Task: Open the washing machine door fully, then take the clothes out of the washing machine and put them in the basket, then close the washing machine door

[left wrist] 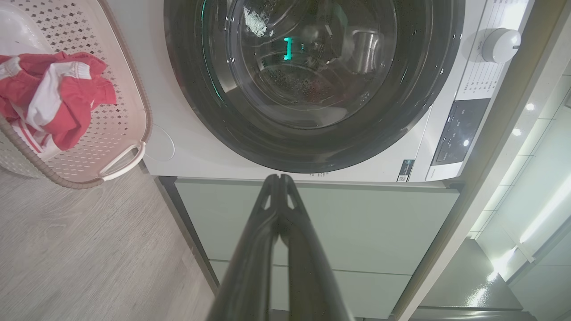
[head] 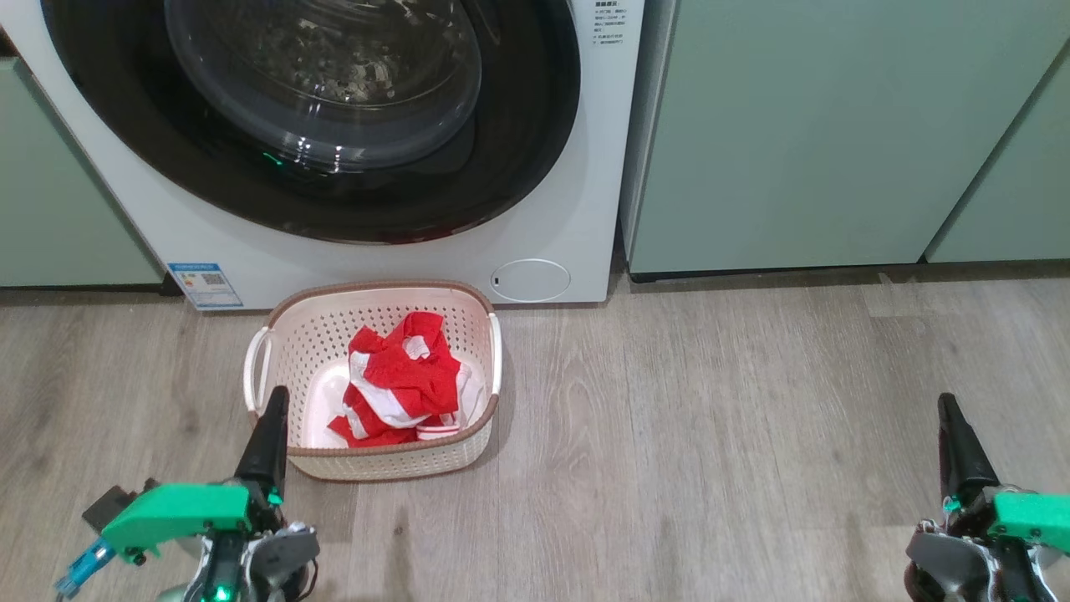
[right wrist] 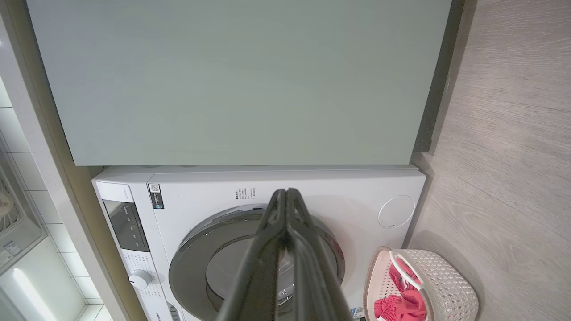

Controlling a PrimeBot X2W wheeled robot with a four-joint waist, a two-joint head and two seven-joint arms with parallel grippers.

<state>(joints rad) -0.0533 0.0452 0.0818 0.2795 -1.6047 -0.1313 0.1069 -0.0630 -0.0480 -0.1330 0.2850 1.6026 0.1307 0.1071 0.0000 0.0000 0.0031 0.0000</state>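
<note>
1. The washing machine door [head: 334, 125] sat shut against the washing machine [head: 543, 234].
2. The clothes [head: 405, 385] lay in the basket [head: 376, 464] on the floor.
3. The left end effector [head: 277, 403] and right end effector [head: 947, 407] were empty, fingers pressed together; seemingly nothing remained.

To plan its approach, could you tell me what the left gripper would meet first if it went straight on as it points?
Probably the washing machine door, near its black rim. The left gripper aims past the basket. Depth is unclear.
</note>
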